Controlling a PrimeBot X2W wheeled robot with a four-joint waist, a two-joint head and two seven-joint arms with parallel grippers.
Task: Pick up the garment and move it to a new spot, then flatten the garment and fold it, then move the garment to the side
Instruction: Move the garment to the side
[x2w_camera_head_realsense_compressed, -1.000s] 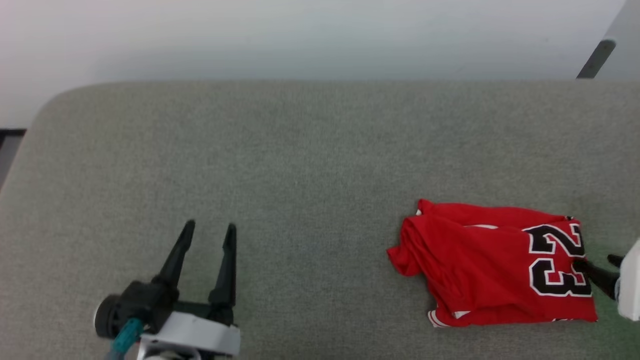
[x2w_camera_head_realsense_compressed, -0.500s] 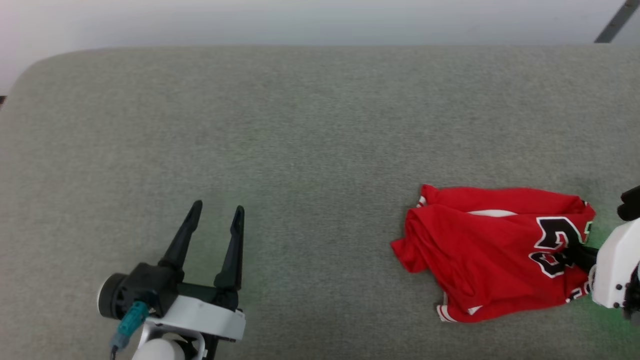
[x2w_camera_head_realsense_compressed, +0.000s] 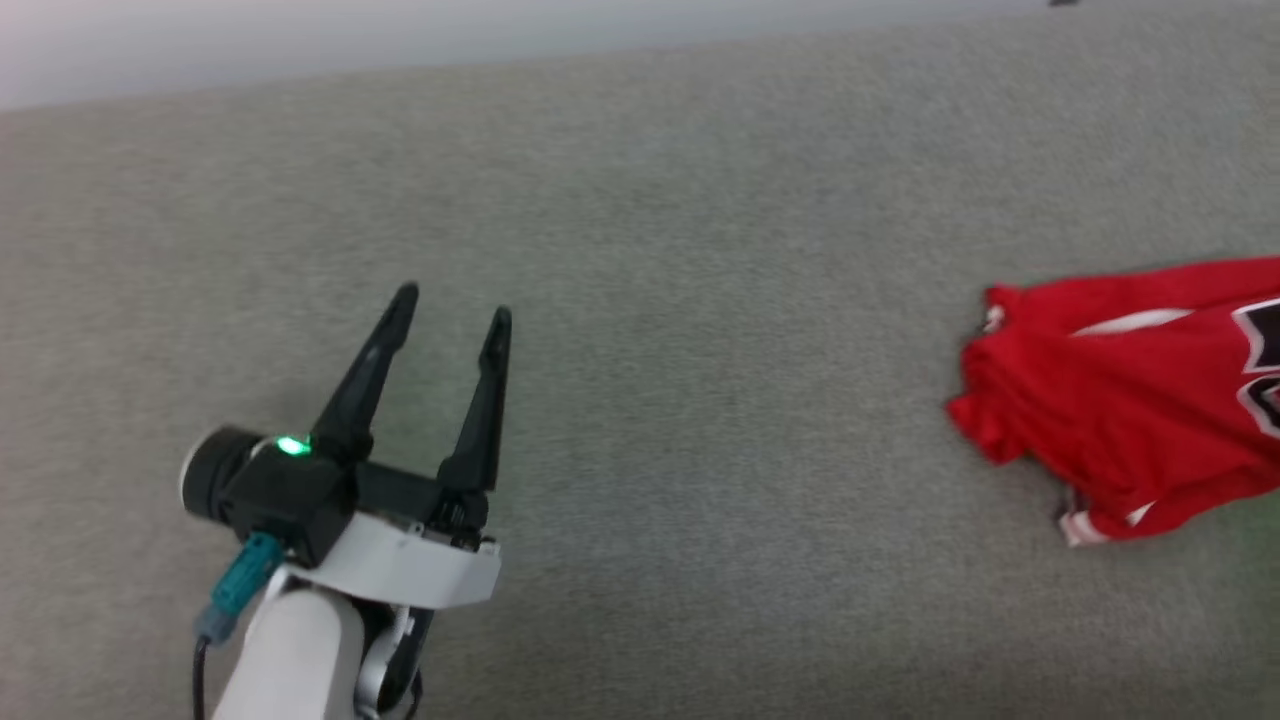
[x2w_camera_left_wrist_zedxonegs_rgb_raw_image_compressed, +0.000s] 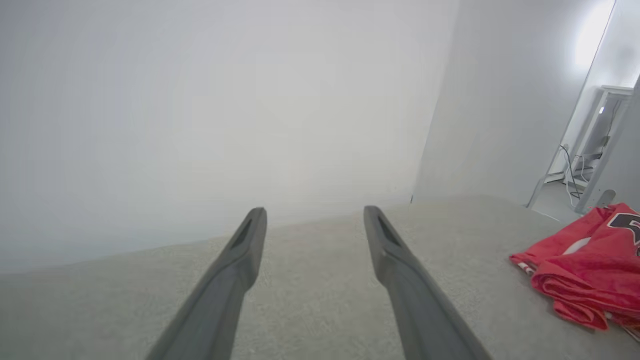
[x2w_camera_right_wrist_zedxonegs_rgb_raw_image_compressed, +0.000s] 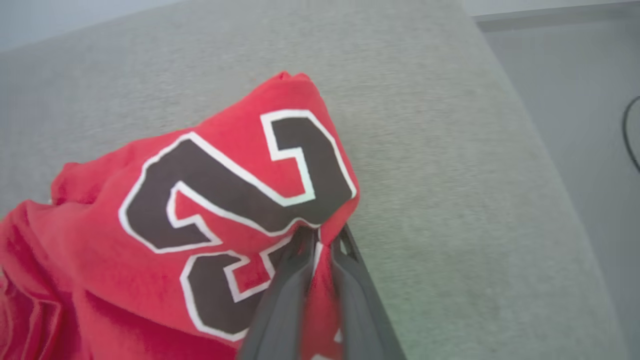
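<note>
The garment (x2w_camera_head_realsense_compressed: 1130, 400) is a red jersey with a black, white-outlined "23". In the head view it lies bunched at the right edge of the grey table (x2w_camera_head_realsense_compressed: 650, 250). The right wrist view shows my right gripper (x2w_camera_right_wrist_zedxonegs_rgb_raw_image_compressed: 320, 237) shut on a fold of the garment (x2w_camera_right_wrist_zedxonegs_rgb_raw_image_compressed: 215, 200) by the number, the cloth pulled up into a peak. My left gripper (x2w_camera_head_realsense_compressed: 455, 305) hovers open over bare table, far left of the garment (x2w_camera_left_wrist_zedxonegs_rgb_raw_image_compressed: 585, 260), nothing between its fingers (x2w_camera_left_wrist_zedxonegs_rgb_raw_image_compressed: 240, 260).
The table's right edge (x2w_camera_right_wrist_zedxonegs_rgb_raw_image_compressed: 540, 150) drops to a grey floor with a dark cable (x2w_camera_right_wrist_zedxonegs_rgb_raw_image_compressed: 630, 135). A white wall (x2w_camera_left_wrist_zedxonegs_rgb_raw_image_compressed: 225, 100) stands behind the table, and a doorway with a white stand (x2w_camera_left_wrist_zedxonegs_rgb_raw_image_compressed: 595, 135) shows at far right.
My right gripper has shut on the garment's edge by the number and lifted it, bunching the cloth. The head camera has shifted right and down. The left gripper stays open.
</note>
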